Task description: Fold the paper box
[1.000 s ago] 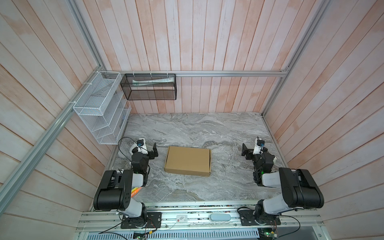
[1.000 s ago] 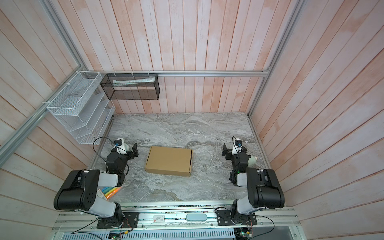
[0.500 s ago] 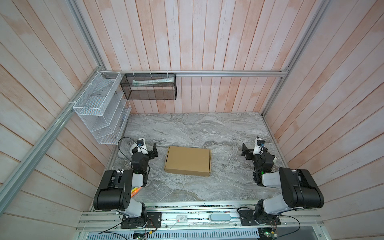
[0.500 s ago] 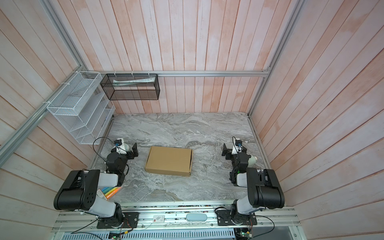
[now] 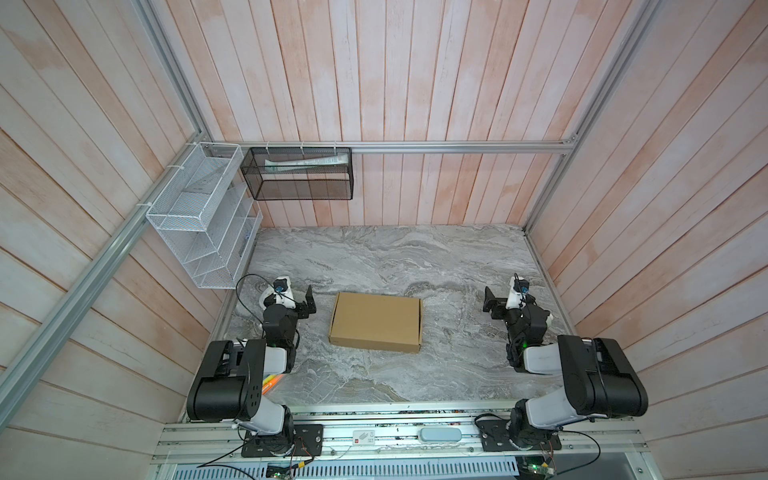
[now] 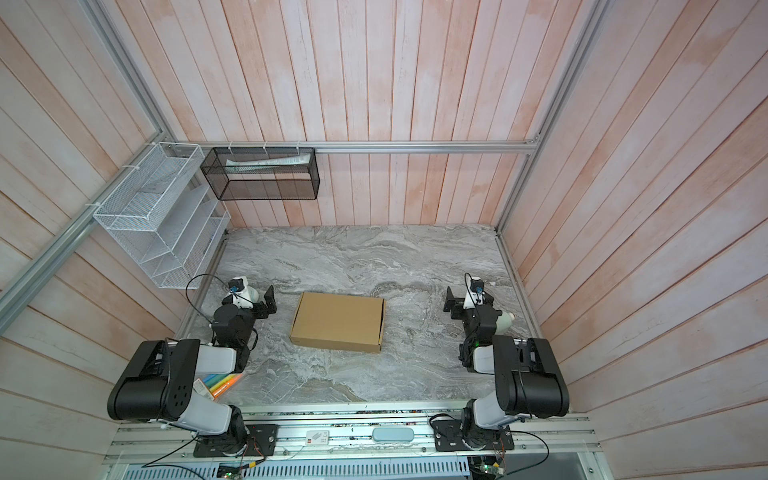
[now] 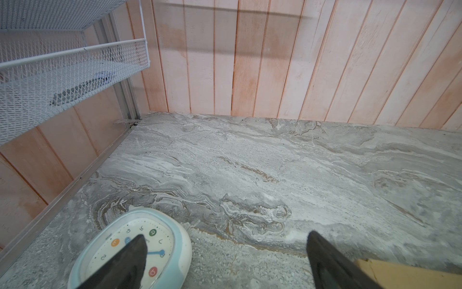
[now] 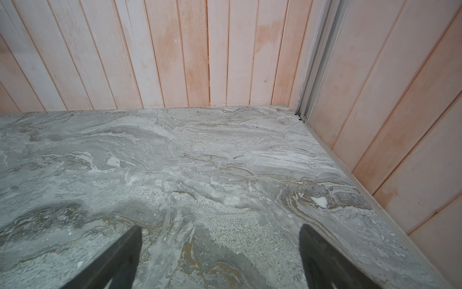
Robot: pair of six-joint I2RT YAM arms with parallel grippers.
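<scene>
While paper box is lying lengthwise between them, left gripper is sitting nearer it than right gripper, both spread wide, holding nothing.

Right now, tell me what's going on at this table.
Nothing is being handled. A brown cardboard box lies shut in the middle of the marble table and looks already folded into shape. The left tool and the right tool sit at either side of it, both open, empty and clear of the box. A clock lies on the table beneath the left tool.
</scene>
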